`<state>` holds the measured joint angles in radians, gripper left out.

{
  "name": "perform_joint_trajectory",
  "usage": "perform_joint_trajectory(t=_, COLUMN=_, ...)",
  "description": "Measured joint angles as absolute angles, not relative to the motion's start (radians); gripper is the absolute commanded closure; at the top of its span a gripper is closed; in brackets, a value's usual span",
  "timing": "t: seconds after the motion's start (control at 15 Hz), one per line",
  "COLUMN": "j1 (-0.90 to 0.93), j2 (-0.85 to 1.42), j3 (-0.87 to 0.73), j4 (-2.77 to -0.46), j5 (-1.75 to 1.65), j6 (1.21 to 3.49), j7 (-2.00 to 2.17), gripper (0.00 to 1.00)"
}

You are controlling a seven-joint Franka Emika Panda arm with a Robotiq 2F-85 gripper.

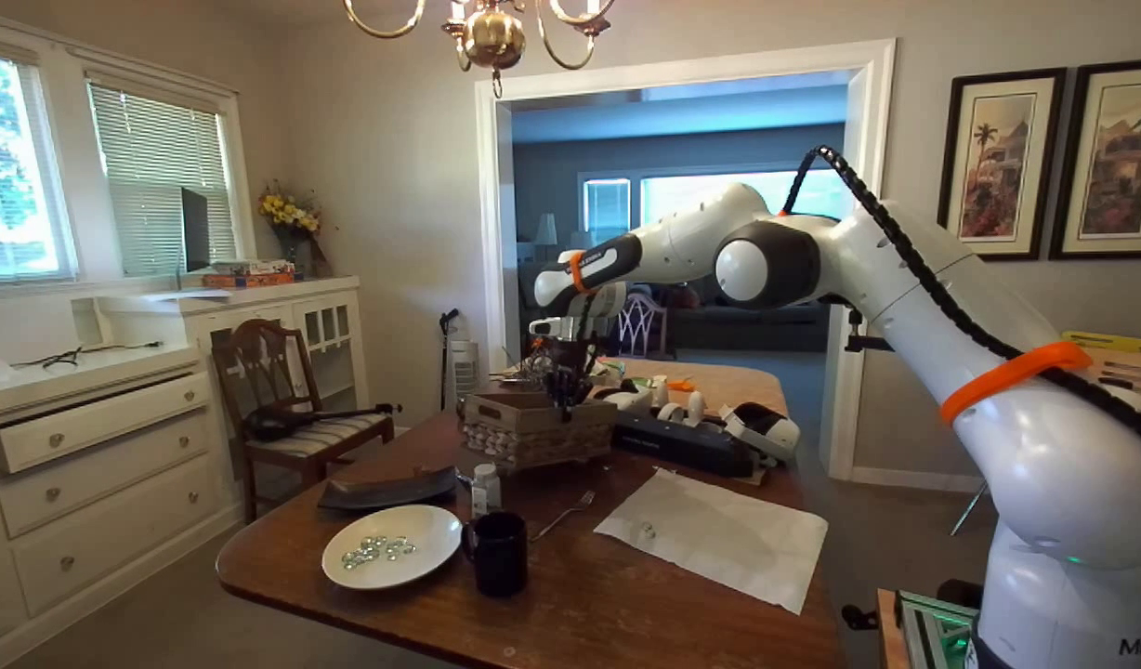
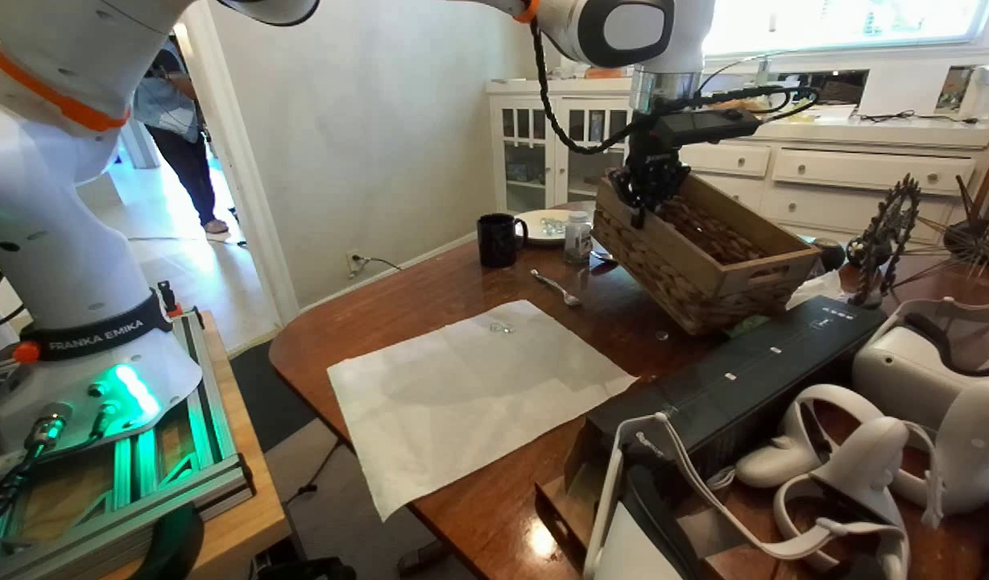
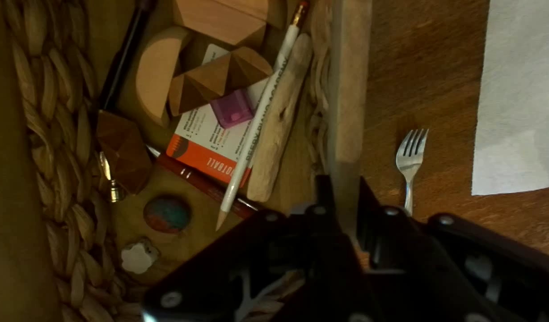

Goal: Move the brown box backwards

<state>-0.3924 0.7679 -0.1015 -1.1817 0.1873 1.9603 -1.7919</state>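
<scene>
Wooden table (image 1: 626,618), pencil (image 3: 255,130), card (image 3: 200,163) in brown box (image 2: 672,278), tool (image 3: 342,203) astride rim (image 3: 351,80)

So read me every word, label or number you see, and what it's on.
"FRANKA EMIKA": black collar in an exterior view.
"ML": the robot's base, at an exterior view's edge.
"PEERY PIANO ACADEMY": white pencil inside the brown box.
"OTBALL", upside down: card under that pencil, start apparently covered.
Too small or blurred: the card's fine print, lettering on the arm and long black box.
</scene>
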Motion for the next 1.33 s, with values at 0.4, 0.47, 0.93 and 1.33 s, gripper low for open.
perform_joint_trajectory(t=0.4, j1=-0.384, j2=0.769, j3=-0.158, j4=-1.185, j5=0.164, j6=1.947, j7=-1.654, gripper=0.96)
perform_joint_trajectory(t=0.47, j1=-0.378, j2=0.769, j3=-0.174, j4=-1.186, j5=0.145, j6=1.937, j7=-1.632, gripper=0.96)
perform_joint_trajectory(t=0.93, j1=-0.325, j2=0.768, j3=-0.256, j4=-1.202, j5=0.036, j6=1.895, j7=-1.527, gripper=0.96)
perform_joint_trajectory(t=1.33, j1=-0.232, j2=0.742, j3=-0.296, j4=-1.148, j5=-0.077, j6=1.940, j7=-1.483, gripper=0.96)
